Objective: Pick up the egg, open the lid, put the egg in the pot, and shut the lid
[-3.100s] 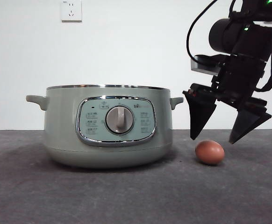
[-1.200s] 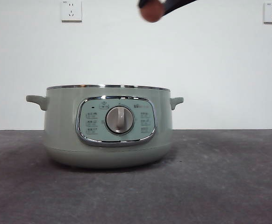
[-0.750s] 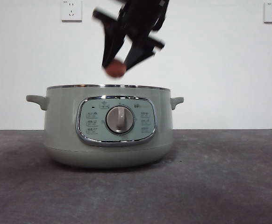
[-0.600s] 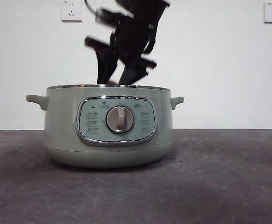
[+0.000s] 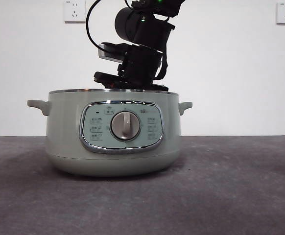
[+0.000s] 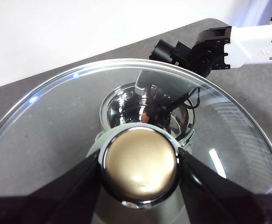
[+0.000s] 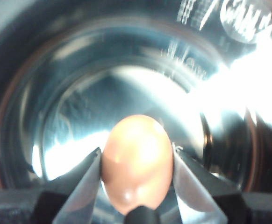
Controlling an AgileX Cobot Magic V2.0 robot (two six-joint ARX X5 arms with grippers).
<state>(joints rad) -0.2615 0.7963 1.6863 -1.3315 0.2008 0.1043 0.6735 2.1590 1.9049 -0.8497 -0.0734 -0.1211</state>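
both grippers: clamped on something
right gripper [image 7: 136,186]: pinches the egg [image 7: 137,163], lowered inside the pot [image 5: 113,132]
left gripper [image 6: 138,170]: grips the lid [image 6: 56,116] by its knob [image 6: 139,164], above the pot

The arm over the pot is black and blocky, with a round drum-shaped joint [image 5: 132,22], a looping black cable [image 5: 90,22], small green lights and a grey box, and it also has a white link [image 6: 257,44] with grey lettering.

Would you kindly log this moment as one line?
right claw: holding egg inside pot | left claw: gripping lid knob, lid off pot
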